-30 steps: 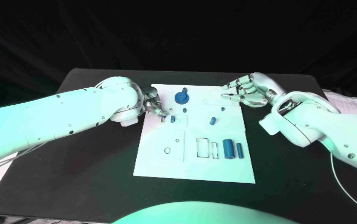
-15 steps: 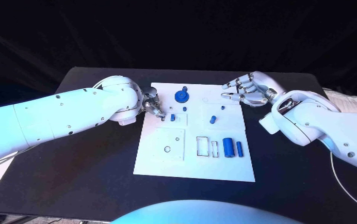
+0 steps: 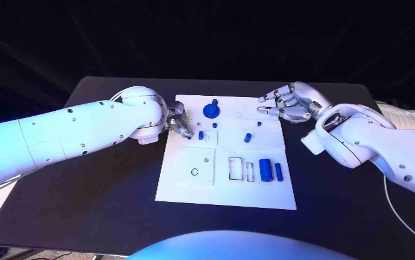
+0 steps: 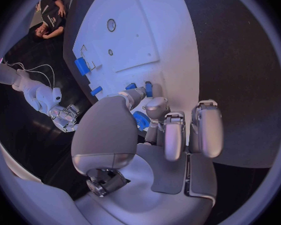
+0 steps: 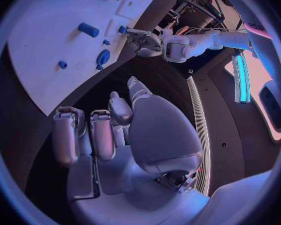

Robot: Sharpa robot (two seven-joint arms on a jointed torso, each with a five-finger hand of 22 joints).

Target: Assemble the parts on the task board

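Note:
The white task board lies in the middle of the black table. My left hand is low over the board's far left edge. Its thumb and a fingertip point down beside a small blue part. Whether they hold that part I cannot tell. A blue gear-like part sits further back. Another small blue part stands mid-board, and two blue cylinders lie near the right edge. My right hand hovers over the far right corner, fingers apart and holding nothing.
Bare black table surrounds the board on every side. Empty slots and two small holes mark the board's near half. My left forearm lies across the table's left side.

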